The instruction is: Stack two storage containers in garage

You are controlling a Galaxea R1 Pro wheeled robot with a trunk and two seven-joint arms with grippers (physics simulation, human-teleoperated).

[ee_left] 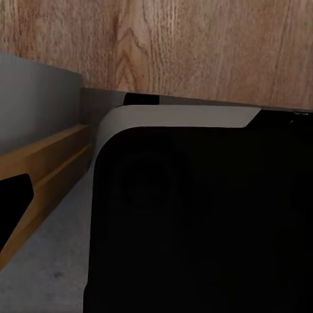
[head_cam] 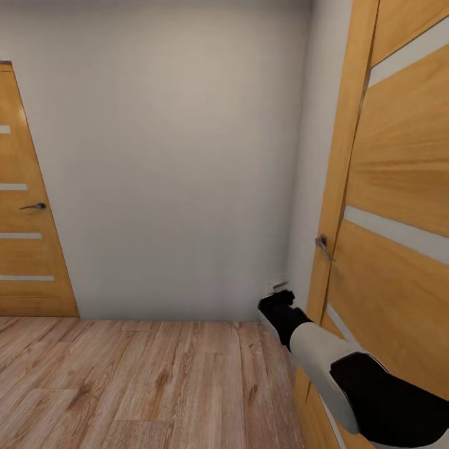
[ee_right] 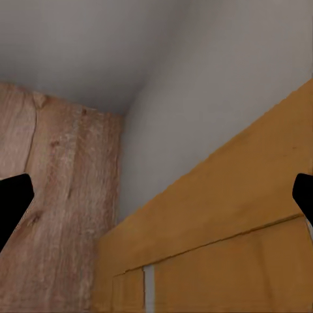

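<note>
The two storage containers are out of view. I stand in a narrow hallway with orange-wood doors. My right arm reaches forward along the right-hand door [head_cam: 399, 187], and my right gripper [head_cam: 279, 298] hangs low by the wall corner, just below that door's metal handle [head_cam: 323, 244]. In the right wrist view the right gripper [ee_right: 156, 205] is open, its black fingertips [ee_right: 13, 205] far apart with nothing between them. In the left wrist view, one black fingertip [ee_left: 13, 208] of my left gripper sits at the picture's edge, close against my own black and white body [ee_left: 195, 222].
A pale grey wall [head_cam: 174, 156] closes the hallway ahead. A second orange-wood door [head_cam: 25, 237] with a dark handle [head_cam: 34, 206] stands at the left. Light wood-plank flooring [head_cam: 125, 380] runs up to the wall, with free room to the left of my right arm.
</note>
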